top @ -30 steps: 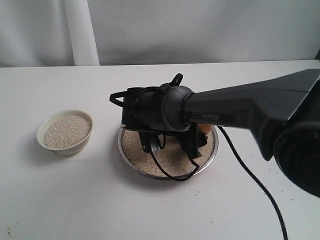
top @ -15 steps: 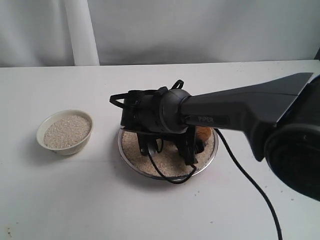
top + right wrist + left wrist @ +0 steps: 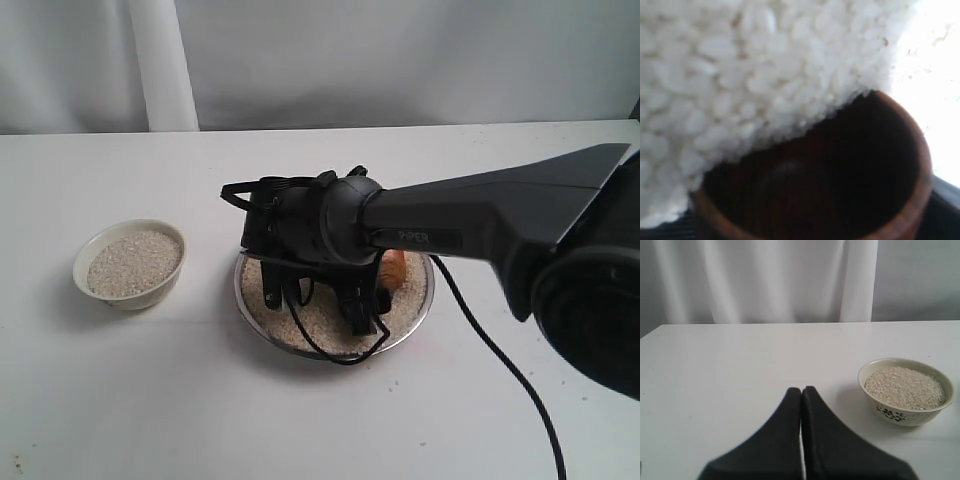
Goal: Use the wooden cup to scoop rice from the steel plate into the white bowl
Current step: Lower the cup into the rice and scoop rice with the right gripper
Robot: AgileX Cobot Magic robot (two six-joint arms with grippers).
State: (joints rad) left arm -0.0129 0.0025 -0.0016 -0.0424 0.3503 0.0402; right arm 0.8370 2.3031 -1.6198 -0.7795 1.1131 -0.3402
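White lettering that appears to read "PIPER" is printed along the dark right arm (image 3: 480, 225), which is stretched in from the right of the exterior view and bent down at the wrist over the steel plate (image 3: 429, 297). The right end effector (image 3: 320, 305) is pointed down into the rice (image 3: 405, 300) on that plate, and is seen grasping the wooden cup (image 3: 392, 268), of which only an orange-brown side shows behind the wrist. In the right wrist view the cup (image 3: 805, 190) is tilted with its dark mouth turned to the camera, and grains are heaped against its rim. A black cable (image 3: 500, 360) is trailed from the arm across the white table (image 3: 150, 400). A small dark floral motif is painted on the wall of the white bowl (image 3: 900, 415), which is filled with rice and set on the table well apart from the plate, to its left in the exterior view. The left end effector (image 3: 801, 390) is held above the table near the bowl, its two fingers clenched together on nothing.
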